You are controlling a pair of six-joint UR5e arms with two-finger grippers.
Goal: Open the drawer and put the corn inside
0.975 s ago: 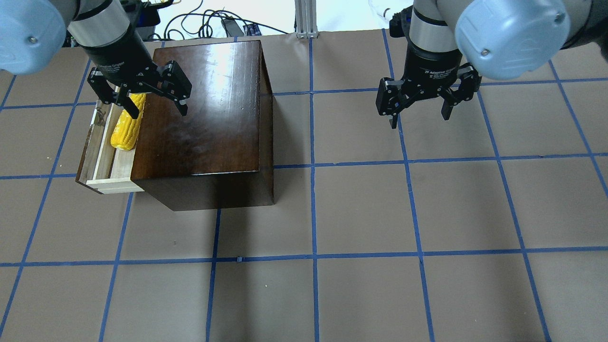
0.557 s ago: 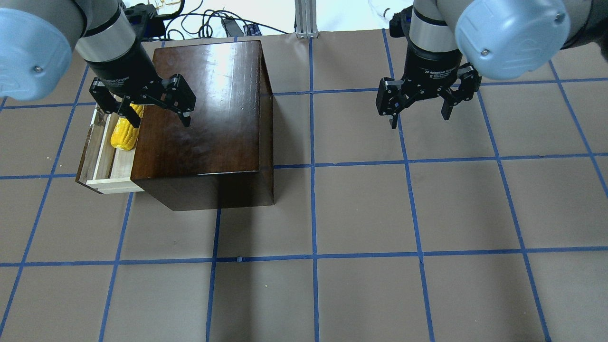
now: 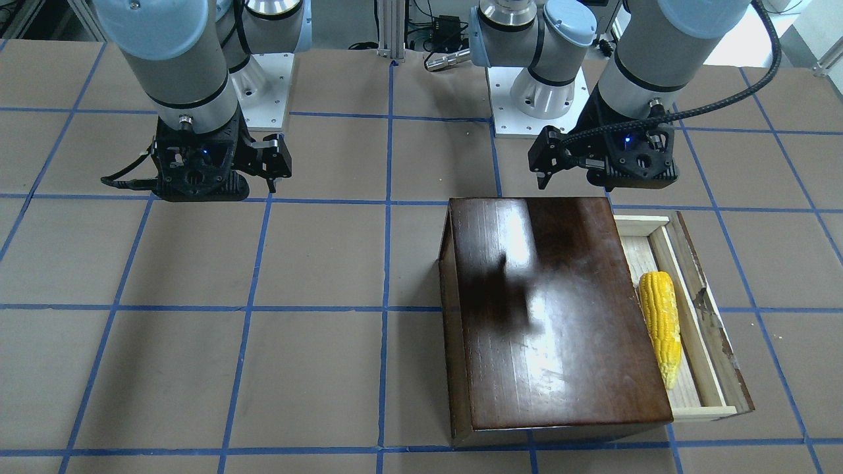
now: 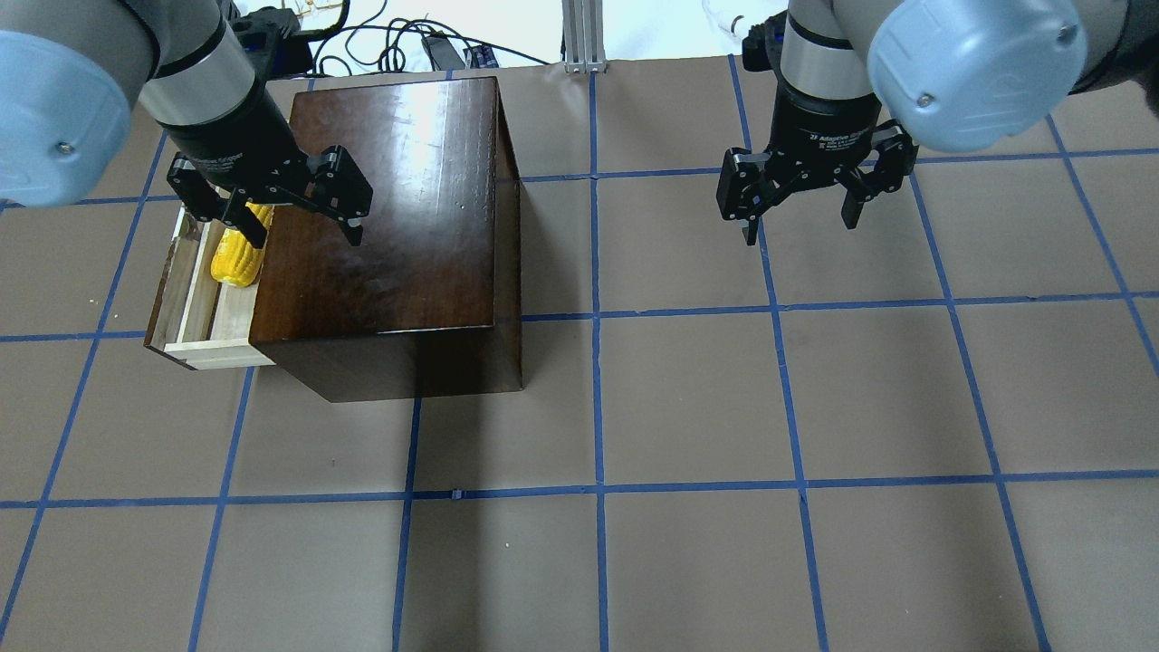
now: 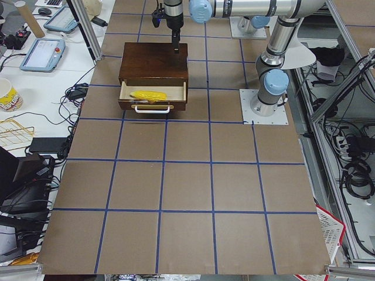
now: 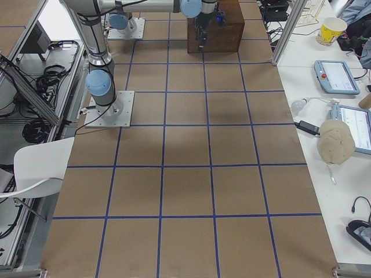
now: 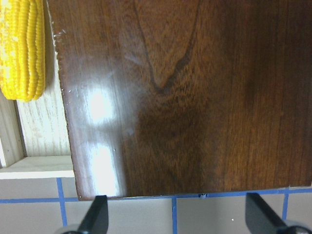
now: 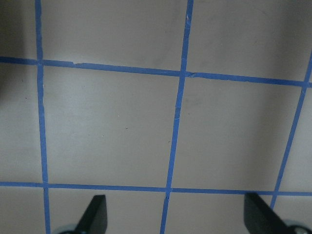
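The dark-brown cabinet (image 4: 398, 208) stands at the far left of the table. Its drawer (image 4: 195, 312) is pulled out to the left, showing pale wood. The yellow corn (image 4: 237, 256) lies inside it along the cabinet's edge, also in the front-facing view (image 3: 662, 322) and the left wrist view (image 7: 22, 48). My left gripper (image 4: 306, 237) is open and empty, above the cabinet top near its drawer-side edge, and it hides the corn's far end from overhead. My right gripper (image 4: 800, 228) is open and empty over bare table at the far right.
The table is covered in brown paper with a blue tape grid (image 4: 598, 312). Cables and a metal post (image 4: 584, 36) lie beyond the far edge. The drawer has a white handle (image 5: 152, 109) on its front panel.
My left gripper has shifted slightly toward the near side over the cabinet's edge, covering more of the corn. The corn, drawer and right arm have not moved.
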